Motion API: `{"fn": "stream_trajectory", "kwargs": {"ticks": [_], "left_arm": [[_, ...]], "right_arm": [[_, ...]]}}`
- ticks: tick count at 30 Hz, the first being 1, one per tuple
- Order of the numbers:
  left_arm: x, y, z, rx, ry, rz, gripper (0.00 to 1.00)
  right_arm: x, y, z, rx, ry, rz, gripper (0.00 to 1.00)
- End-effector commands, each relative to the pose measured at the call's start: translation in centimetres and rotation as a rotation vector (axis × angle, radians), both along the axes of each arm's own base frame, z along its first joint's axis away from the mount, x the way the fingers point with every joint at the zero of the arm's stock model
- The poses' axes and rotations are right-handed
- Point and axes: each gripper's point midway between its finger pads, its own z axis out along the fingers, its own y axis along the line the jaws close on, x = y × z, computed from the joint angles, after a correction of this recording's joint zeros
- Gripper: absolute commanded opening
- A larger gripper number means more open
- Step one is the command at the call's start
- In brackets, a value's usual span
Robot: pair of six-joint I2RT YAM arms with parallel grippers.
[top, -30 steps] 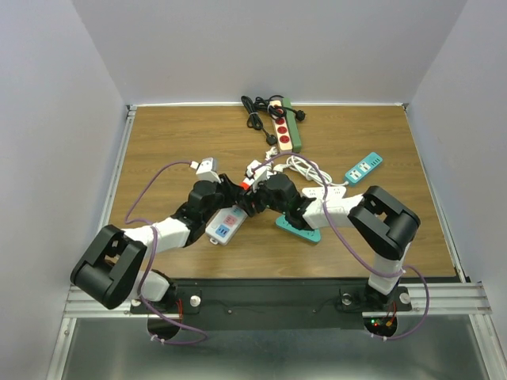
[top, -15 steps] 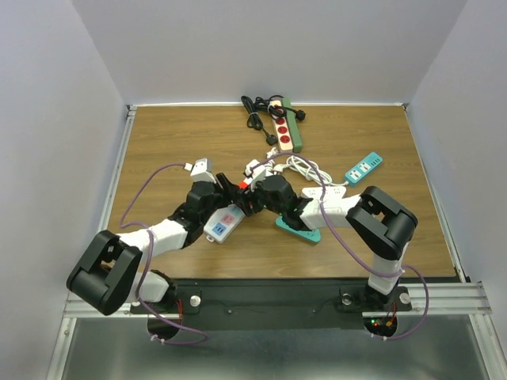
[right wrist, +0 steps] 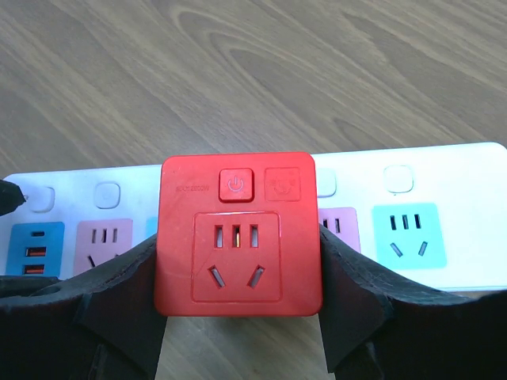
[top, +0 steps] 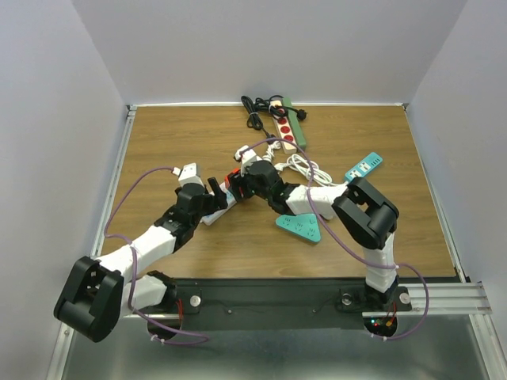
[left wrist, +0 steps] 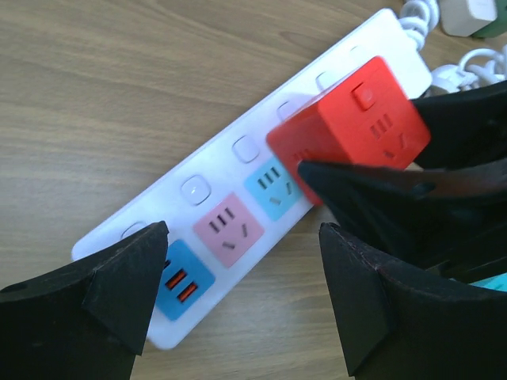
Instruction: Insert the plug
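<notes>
Right wrist view: my right claw (right wrist: 238, 317) clamped on the red plug cube (right wrist: 238, 229), plugged into the white power strip (right wrist: 467, 170) on the tabletop (right wrist: 238, 63); left claw (left wrist: 242, 269) gapes apart (holding nothing). I should open my right claw and let it go

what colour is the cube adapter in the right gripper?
Red. The cube adapter shows best in the right wrist view.

Left arm is lying stretched low toward centre, left gripper (left wrist: 245, 265) standing wide open. Right arm is folding across leftward, right gripper (right wrist: 238, 277) clamping the red plug cube (right wrist: 238, 229), close beside the left one.
</notes>
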Motion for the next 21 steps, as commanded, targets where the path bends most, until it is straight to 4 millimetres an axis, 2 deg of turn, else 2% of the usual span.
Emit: {"fn": "stream_trajectory", "kwargs": {"ticks": [1, 4, 8, 10, 11, 13, 14, 16, 17, 18, 19, 20, 21], "left_arm": [[-0.2, 1.7, -0.3, 0.024, 0.003, 0.047, 0.89], [0.2, 2.1, 0.0, 0.02, -0.009, 0.072, 0.89], [0.5, 1.6, -0.6, 0.025, 0.019, 0.054, 0.89], [0.8, 1.4, -0.9, 0.032, 0.031, 0.05, 0.89], [1.0, 1.4, -1.0, 0.039, 0.038, 0.055, 0.89], [1.8, 1.4, -0.5, 0.041, 0.009, 0.066, 0.89], [2.3, 1.6, 0.0, 0.051, -0.011, 0.081, 0.89], [3.3, 1.6, 0.5, 0.066, -0.026, 0.087, 0.9], [4.1, 1.2, 1.7, 0.06, -0.048, 0.085, 0.9], [4.4, 1.0, 2.0, 0.059, -0.052, 0.079, 0.9], [4.7, 0.8, 2.2, 0.062, -0.059, 0.073, 0.9], [5.0, 0.5, 2.2, 0.059, -0.057, 0.061, 0.9], [5.1, 0.3, 2.0, 0.062, -0.054, 0.053, 0.9]], "right_arm": [[-4.5, -9.8, -13.1, -0.389, 0.366, -0.104, 0.0], [-3.8, -9.5, -12.0, -0.351, 0.363, -0.1, 0.0], [-3.3, -9.5, -10.1, -0.325, 0.357, -0.111, 0.01], [-3.2, -9.2, -8.7, -0.296, 0.353, -0.106, 0.13], [-3.0, -9.2, -8.1, -0.28, 0.354, -0.111, 0.3], [-2.8, -8.8, -6.2, -0.239, 0.336, -0.099, 0.46], [-3.0, -8.8, -5.7, -0.231, 0.333, -0.094, 0.59], [-2.9, -8.4, -3.5, -0.192, 0.303, -0.086, 0.67], [-2.9, -8.3, -2.6, -0.176, 0.291, -0.084, 0.71], [-2.8, -8.4, -1.8, -0.166, 0.279, -0.084, 0.79], [-2.9, -8.4, -1.2, -0.155, 0.268, -0.086, 0.84], [-2.8, -8.4, 0.5, -0.129, 0.242, -0.086, 0.87], [-3.0, -8.5, 1.1, -0.121, 0.233, -0.085, 0.95]]}}
